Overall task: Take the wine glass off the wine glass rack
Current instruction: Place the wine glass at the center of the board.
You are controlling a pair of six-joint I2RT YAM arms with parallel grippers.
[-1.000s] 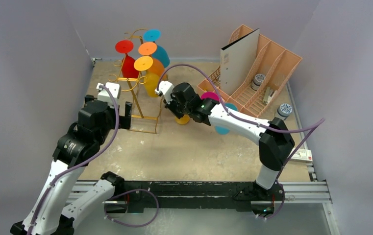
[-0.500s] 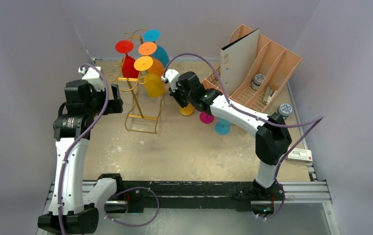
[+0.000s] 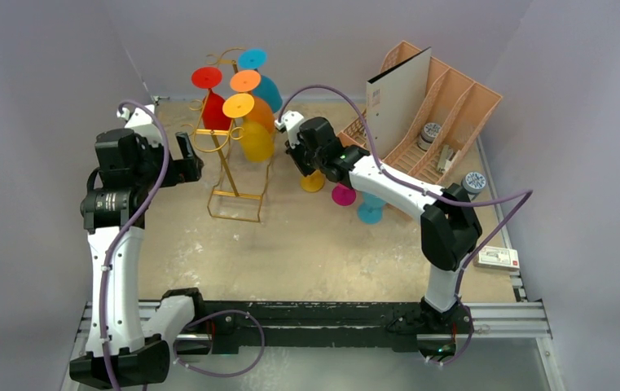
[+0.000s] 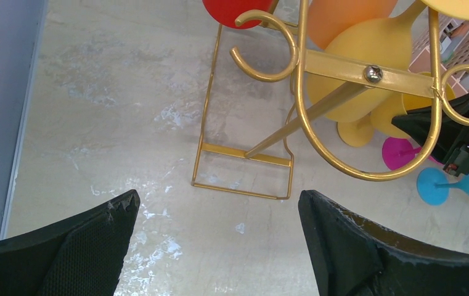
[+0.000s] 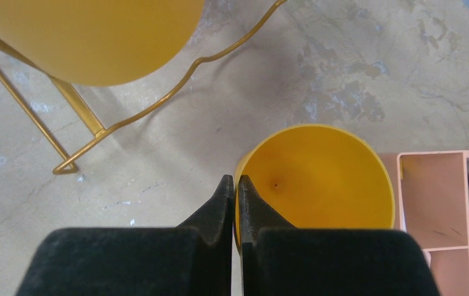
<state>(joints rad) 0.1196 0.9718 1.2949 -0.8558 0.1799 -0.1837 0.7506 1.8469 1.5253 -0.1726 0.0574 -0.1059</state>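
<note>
The gold wine glass rack (image 3: 229,163) stands at the back left of the table. Several coloured wine glasses hang from it upside down, among them a red one (image 3: 208,94) and a yellow one (image 3: 256,140). My right gripper (image 5: 236,185) is shut on the rim of a separate yellow wine glass (image 5: 324,179), one finger inside the bowl and one outside. In the top view that glass (image 3: 312,181) is just right of the rack, below the right gripper (image 3: 305,167). My left gripper (image 3: 192,159) is open and empty at the rack's left, with the rack's frame (image 4: 336,65) ahead of it.
A magenta glass (image 3: 343,194) and a blue glass (image 3: 369,212) are on the table to the right of the held one. A peach slotted organiser (image 3: 453,106) with a white binder (image 3: 396,102) fills the back right. A small box (image 3: 499,258) lies at the right edge.
The left arm has moved a little toward the back, beside the rack, still open. The right arm has shifted toward the back with the yellow glass in its grip.
</note>
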